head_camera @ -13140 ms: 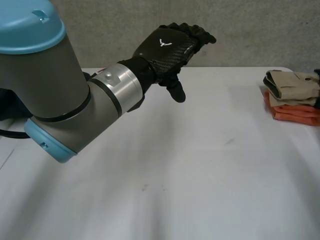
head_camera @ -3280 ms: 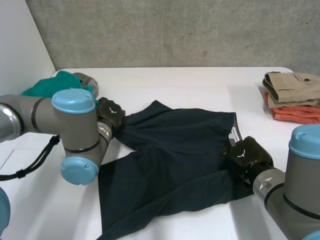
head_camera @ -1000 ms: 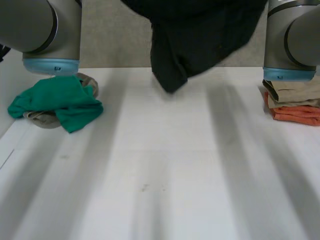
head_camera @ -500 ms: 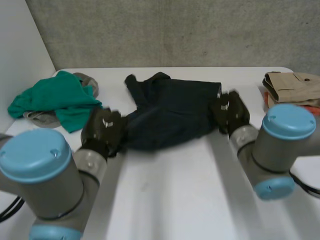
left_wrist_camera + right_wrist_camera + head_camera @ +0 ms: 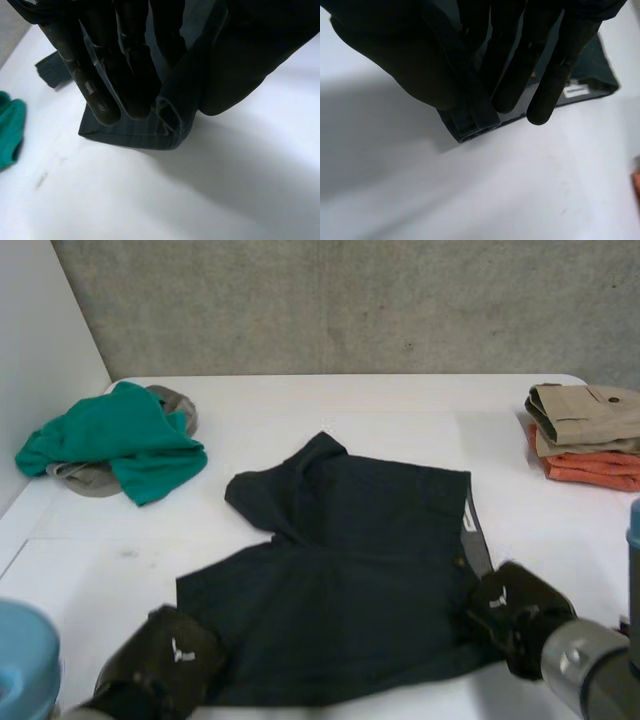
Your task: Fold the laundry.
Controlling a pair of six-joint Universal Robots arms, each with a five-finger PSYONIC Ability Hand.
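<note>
Spreading over the middle of your white table [image 5: 400,410], toward its near edge, the dark shorts [image 5: 350,580] lie mostly flat. One part runs up toward the far-left side with a small fold at its tip. The waistband, with its pale label, faces the table's right edge.

You have a crumpled green heap [image 5: 115,445] near the far-left corner, with a bit of grey cloth [image 5: 85,478] under it, well apart from the shorts. At the right edge, toward the far corner, sits a folded stack [image 5: 590,435], a tan piece on top of an orange one.

Your left hand [image 5: 165,665] is low at the table's near edge, on the shorts' near-left corner. In its wrist view the fingers [image 5: 100,75] lie almost straight along one face of the cloth and the thumb [image 5: 240,65] presses from the other, so the hemmed corner is pinched between them.

Your right hand [image 5: 515,610] is at the shorts' near-right corner, at the end of the waistband. Its fingers [image 5: 555,65] are likewise nearly straight, pinching the doubled edge against the thumb [image 5: 400,65]. Both hands show their backs to the head view, with the arms coming in from the near edge.
</note>
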